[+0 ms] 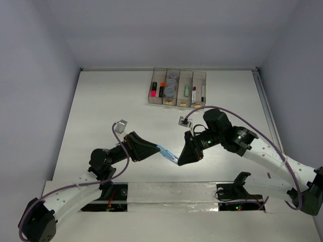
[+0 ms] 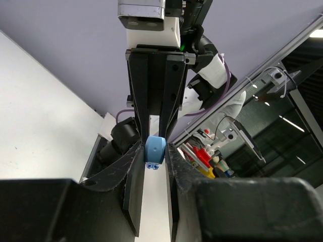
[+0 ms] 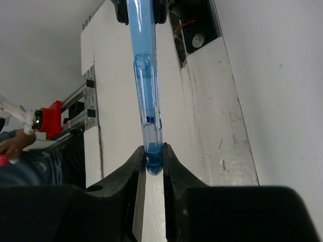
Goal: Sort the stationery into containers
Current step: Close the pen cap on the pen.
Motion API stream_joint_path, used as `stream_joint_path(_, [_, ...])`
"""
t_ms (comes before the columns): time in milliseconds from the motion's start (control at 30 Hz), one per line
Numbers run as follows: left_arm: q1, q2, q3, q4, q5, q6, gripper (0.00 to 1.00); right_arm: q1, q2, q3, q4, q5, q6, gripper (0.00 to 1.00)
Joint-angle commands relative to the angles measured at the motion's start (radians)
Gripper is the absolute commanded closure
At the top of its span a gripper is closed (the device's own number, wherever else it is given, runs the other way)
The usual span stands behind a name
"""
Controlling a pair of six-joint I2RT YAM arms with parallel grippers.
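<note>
Overhead view: two robot arms meet over the near ctr of a white counter [image 1: 111,101], w/ one light-blue pen [image 1: 167,153] spanning the gap btwn them. We see the left end effector [image 1: 157,147] pinched almost closed on the pen's left end. The right end effector [image 1: 178,161] is pinched almost closed on its right end. Both have hold of it.

The pen's long axis runs left to right, its right end a little nearer to us. It looks lifted off the counter, though we can't be sure.

Left wrist view: the pen's rounded blue end [image 2: 155,150] sits end-on btwn the dark fingers [image 2: 135,191]. Right wrist view: the clear blue barrel [image 3: 147,85] runs straight away from the fingertips [image 3: 135,169] toward the other arm.

The row of four clear bins [image 1: 177,86] stands at the far side, well apart from the pen and roughly parallel to its axis. The far-right bin holds thin white pens [image 1: 194,95]. We judge the right arm is nearer that bin, so the left would need to let go first.
</note>
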Motion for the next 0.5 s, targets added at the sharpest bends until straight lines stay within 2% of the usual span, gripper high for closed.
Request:
stream_joint_path(0, [-0.022, -0.029, 0.03, 0.167, 0.042, -0.046, 1.0, -0.005, 0.004, -0.01, 0.062, 0.076, -0.003, 1.0])
stream_joint_path(133, [-0.033, -0.026, 0.038, 0.144, 0.028, -0.033, 1.0, -0.005, -0.002, -0.015, 0.101, 0.095, 0.013, 1.0])
stream_joint_path(267, [-0.091, -0.031, 0.053, 0.063, -0.038, 0.04, 1.0, -0.005, 0.001, -0.024, 0.148, 0.107, 0.04, 1.0])
stream_joint_path(467, [-0.182, 0.009, 0.085, 0.031, -0.084, 0.097, 1.0, -0.005, 0.022, -0.029, 0.19, 0.135, 0.057, 1.0])
